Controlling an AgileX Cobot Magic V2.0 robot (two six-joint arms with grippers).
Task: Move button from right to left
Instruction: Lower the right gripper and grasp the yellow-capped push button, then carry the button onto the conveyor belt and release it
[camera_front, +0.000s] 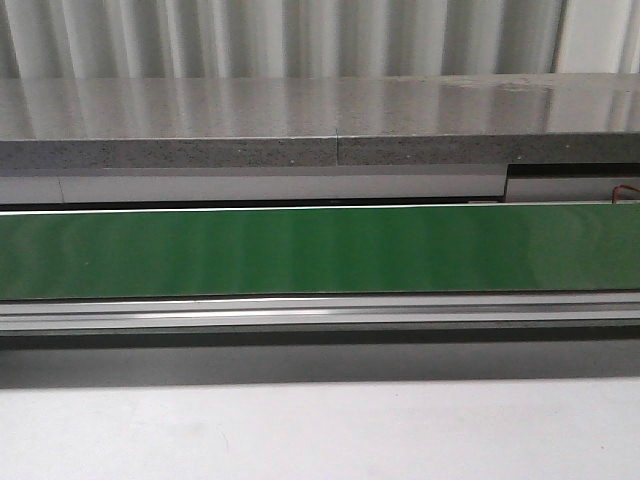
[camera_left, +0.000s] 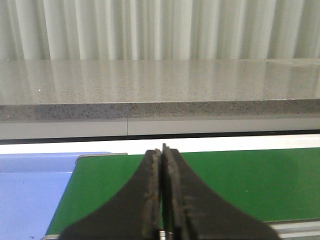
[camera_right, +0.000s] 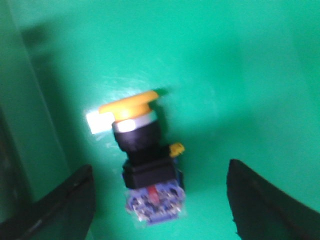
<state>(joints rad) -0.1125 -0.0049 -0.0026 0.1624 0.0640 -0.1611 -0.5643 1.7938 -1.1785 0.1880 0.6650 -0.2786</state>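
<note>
The button (camera_right: 144, 142) lies on its side on a green surface (camera_right: 240, 75) in the right wrist view. Its yellow-orange cap points away from the fingers, with a dark collar behind it and a blue-and-clear body nearest the wrist. My right gripper (camera_right: 160, 167) is open, one finger on either side of the button's body and not touching it. My left gripper (camera_left: 162, 151) is shut with nothing between its pads, hanging over the green belt (camera_left: 240, 180) close to its end. The front view shows neither gripper and no button.
The green belt (camera_front: 320, 250) runs the full width of the front view, with a metal rail (camera_front: 320, 312) in front and a grey stone ledge (camera_front: 300, 120) behind. A blue surface (camera_left: 30, 195) adjoins the belt's end in the left wrist view.
</note>
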